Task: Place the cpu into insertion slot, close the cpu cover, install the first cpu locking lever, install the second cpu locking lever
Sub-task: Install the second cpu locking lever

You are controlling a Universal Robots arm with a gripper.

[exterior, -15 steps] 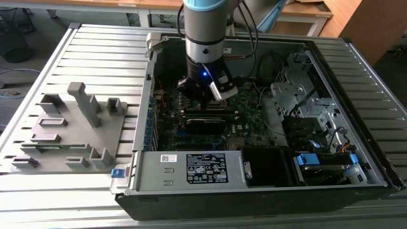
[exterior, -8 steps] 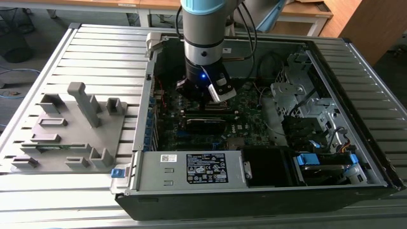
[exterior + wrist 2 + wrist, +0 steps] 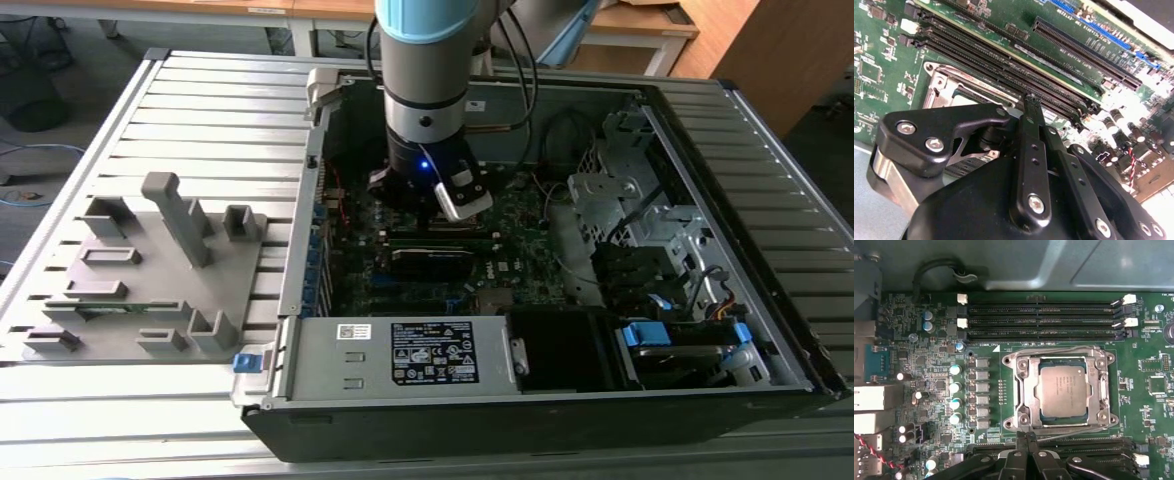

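First wrist view puts the black two-fingered gripper at the near edge of the small square metal-rimmed insertion slot, its fingers drawn tight together with nothing between them — they meet in a single narrow tip. Second wrist view agrees: the closed fingers hang just over the socket's rim beside the long black memory slots.

Just beyond the tip, the small flat silver-grey cpu lies seated in the socket, and the thin silver cpu cover frames it, apparently down flat. Thin wire levers run along the frame's edges; whether they are latched I cannot tell.

The chip looks light, rigid and fragile underneath — best held by its edges. The green circuit board spreads around, inside the open computer case on the slatted metal table.
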